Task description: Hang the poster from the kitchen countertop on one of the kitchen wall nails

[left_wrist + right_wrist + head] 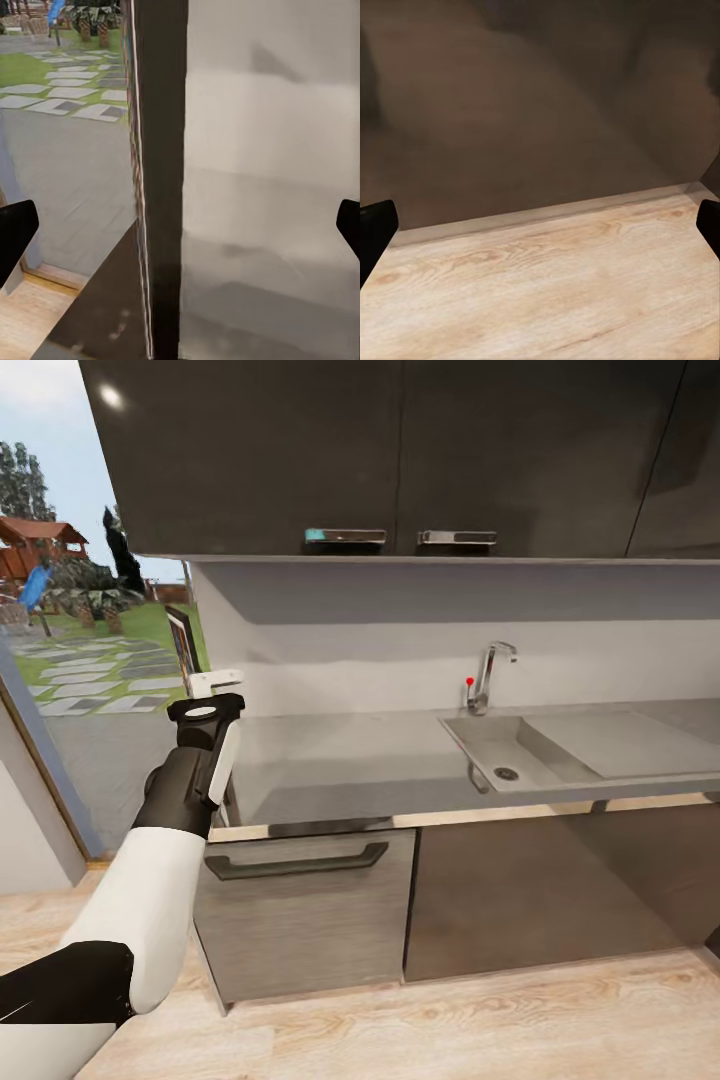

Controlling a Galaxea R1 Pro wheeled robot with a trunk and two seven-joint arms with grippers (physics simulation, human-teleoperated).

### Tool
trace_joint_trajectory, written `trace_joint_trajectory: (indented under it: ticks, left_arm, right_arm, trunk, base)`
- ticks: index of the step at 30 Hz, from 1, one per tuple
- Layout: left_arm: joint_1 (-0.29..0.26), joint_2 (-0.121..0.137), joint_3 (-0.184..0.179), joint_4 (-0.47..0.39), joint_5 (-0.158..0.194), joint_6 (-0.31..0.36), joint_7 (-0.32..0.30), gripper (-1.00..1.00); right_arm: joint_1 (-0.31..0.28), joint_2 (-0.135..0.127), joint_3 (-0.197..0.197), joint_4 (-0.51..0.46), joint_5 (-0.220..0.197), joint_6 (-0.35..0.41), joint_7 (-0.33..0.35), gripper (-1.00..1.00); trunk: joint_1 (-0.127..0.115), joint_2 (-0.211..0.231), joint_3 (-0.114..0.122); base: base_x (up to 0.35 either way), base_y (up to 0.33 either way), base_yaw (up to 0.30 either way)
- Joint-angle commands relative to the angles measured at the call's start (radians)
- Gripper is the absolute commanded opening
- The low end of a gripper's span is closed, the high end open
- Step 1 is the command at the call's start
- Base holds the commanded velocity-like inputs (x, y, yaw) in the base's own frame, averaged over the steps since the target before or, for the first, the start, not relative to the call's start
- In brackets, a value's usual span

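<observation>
Daylight enters from the window at upper left. A glare spot sits on the cabinet. Both wrist views are soft and blurry.

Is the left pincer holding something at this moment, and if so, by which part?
Nothing is held. The left pincer is open, its fingertips wide apart, facing the thin dark edge of the poster standing at the countertop end.

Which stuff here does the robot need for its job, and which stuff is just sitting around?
Needed for the job:
- poster, standing edge-on at the countertop's left end
- kitchen countertop
- left pincer, open, reaching toward the poster

Just there:
- sink
- tap
- upper cabinets
- lower cabinet handle
</observation>
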Motion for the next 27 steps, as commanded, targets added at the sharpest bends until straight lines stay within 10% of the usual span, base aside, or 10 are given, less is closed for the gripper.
trace_joint_trajectory:
  ticks: [1, 22, 23, 27]
  left_arm:
    - [-0.001, -0.001, 0.001, -0.001, 0.0, 0.005, 0.002, 1.0]
    - [-0.001, 0.004, 0.001, -0.002, -0.001, 0.005, 0.002, 1.0]
    - [-0.001, 0.006, 0.001, -0.002, -0.001, 0.005, 0.001, -1.0]
    - [-0.001, 0.017, 0.001, -0.003, 0.0, 0.006, 0.001, -1.0]
  right_arm:
    - [0.0, 0.0, 0.001, -0.001, 0.005, 0.0, -0.007, 1.0]
    - [0.0, 0.0, 0.001, -0.001, 0.005, 0.0, -0.007, 1.0]
    - [0.0, 0.0, 0.001, -0.001, 0.005, 0.0, -0.007, 1.0]
    - [0.0, 0.0, 0.001, -0.001, 0.005, 0.0, -0.007, 1.0]
  trunk:
    - [0.0, 0.0, -0.001]
    - [0.0, 0.0, -0.001]
    - [0.0, 0.0, -0.001]
    - [0.0, 0.0, -0.001]
  base:
    - [0.263, 0.0, 0.0]
    - [0.104, 0.0, 0.0]
    - [0.002, 0.0, 0.0]
    - [0.001, 0.0, 0.0]
